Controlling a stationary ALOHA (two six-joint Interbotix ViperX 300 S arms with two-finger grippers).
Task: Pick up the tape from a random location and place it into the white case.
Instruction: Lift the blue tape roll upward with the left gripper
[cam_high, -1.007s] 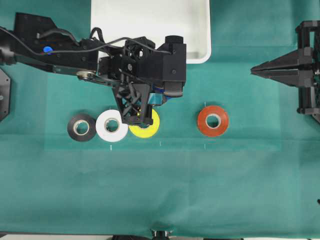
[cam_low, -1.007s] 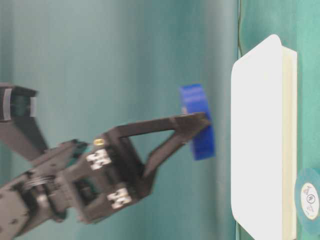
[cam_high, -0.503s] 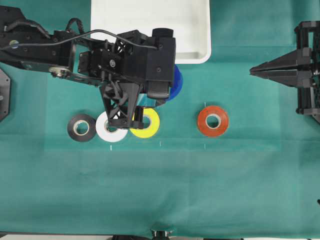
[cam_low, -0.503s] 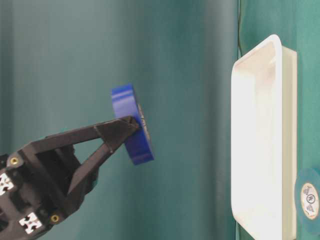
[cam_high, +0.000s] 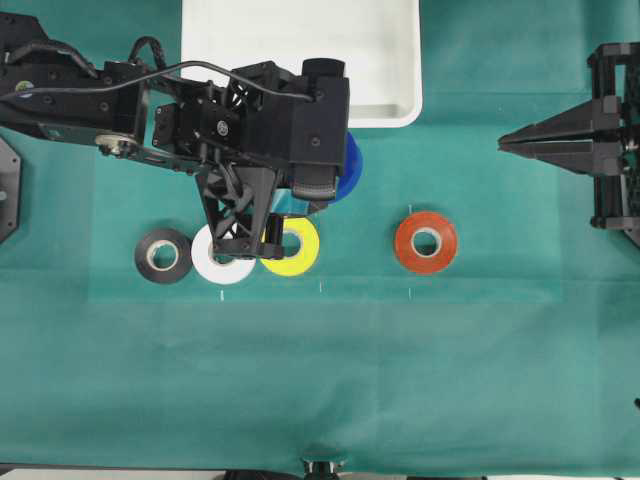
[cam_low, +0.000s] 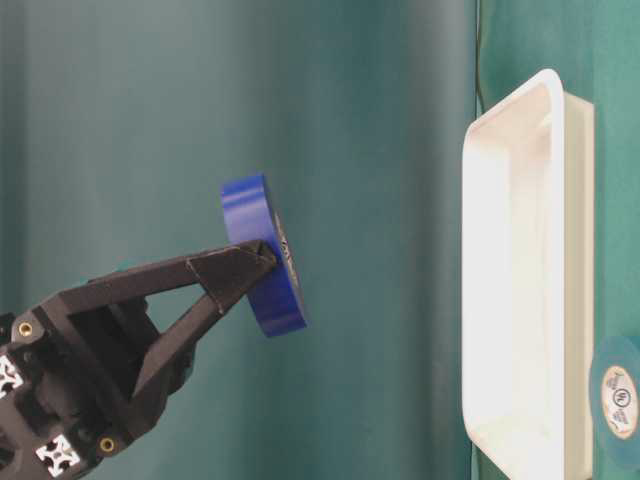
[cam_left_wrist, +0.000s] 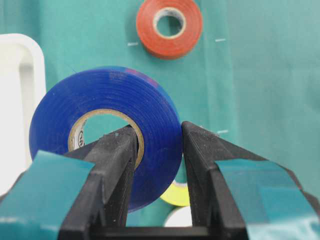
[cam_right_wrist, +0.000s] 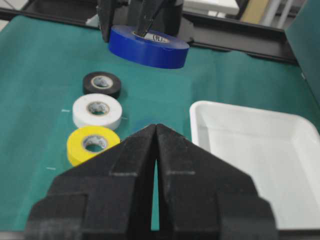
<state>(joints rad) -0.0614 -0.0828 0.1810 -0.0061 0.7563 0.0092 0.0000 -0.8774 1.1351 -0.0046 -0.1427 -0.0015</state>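
The royal-blue tape (cam_left_wrist: 150, 110) hangs in my left gripper (cam_left_wrist: 157, 132), which is shut on it with one finger through the core and one outside the roll's wall. It is held well above the table in the table-level view (cam_low: 262, 255). In the overhead view the tape (cam_high: 348, 165) pokes out from under the left gripper (cam_high: 335, 175), just in front of the white case (cam_high: 400, 112). The right wrist view shows the tape (cam_right_wrist: 147, 47) in the air and the case (cam_right_wrist: 300, 135). My right gripper (cam_high: 505, 143) is shut and empty at the right edge.
A black roll (cam_high: 163, 254), a white roll (cam_high: 222, 255), a yellow roll (cam_high: 297, 247) and a red roll (cam_high: 426, 241) lie in a row on the green cloth. A dull teal roll (cam_low: 618, 400) lies beside the case.
My left gripper has lifted the blue tape higher off the table and shifted slightly left. In the last half second it has barely moved. The right arm has not moved.
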